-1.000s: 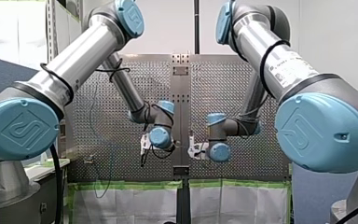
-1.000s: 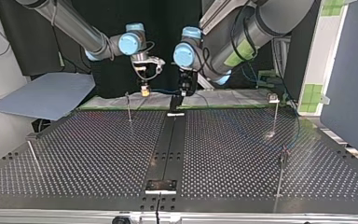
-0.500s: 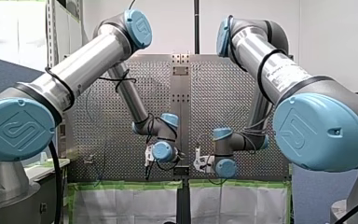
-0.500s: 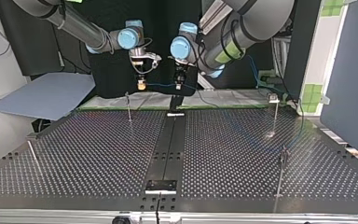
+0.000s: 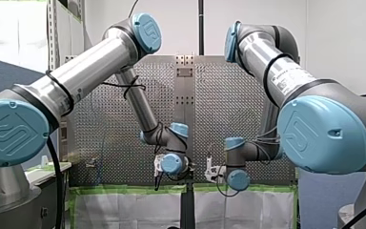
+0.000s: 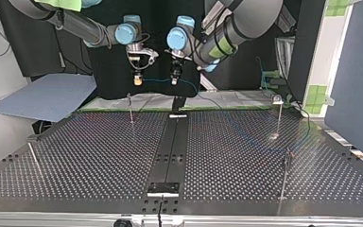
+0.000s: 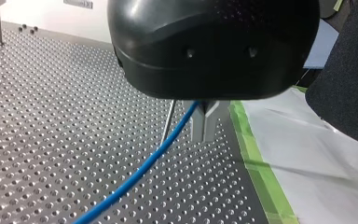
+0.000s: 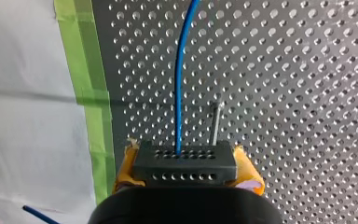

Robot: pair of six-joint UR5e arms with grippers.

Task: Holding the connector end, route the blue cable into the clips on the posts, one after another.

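The blue cable (image 6: 155,80) hangs in the air between my two grippers, above the table's far edge in the top view. My right gripper (image 6: 136,81) is shut on the black connector block (image 8: 186,170), gripped between yellow pads (image 8: 123,175); the cable (image 8: 179,70) leaves the block straight ahead. My left gripper (image 7: 205,133) has its metal fingers shut on the cable (image 7: 135,175), which trails off below it. It hangs just right of the right gripper in the top view (image 6: 174,78). A thin post (image 6: 130,108) stands under the right gripper.
More posts stand at the top view's right (image 6: 280,113), near right (image 6: 286,175) and near left (image 6: 32,153). A black rail (image 6: 170,151) runs down the perforated table's middle. Green tape and white paper (image 6: 227,99) border the far edge. A grey-blue sheet (image 6: 47,97) lies at the left.
Both grippers have moved farther back in the top view and drifted slightly left, carrying the cable stretch between them along. Neither grip has changed.
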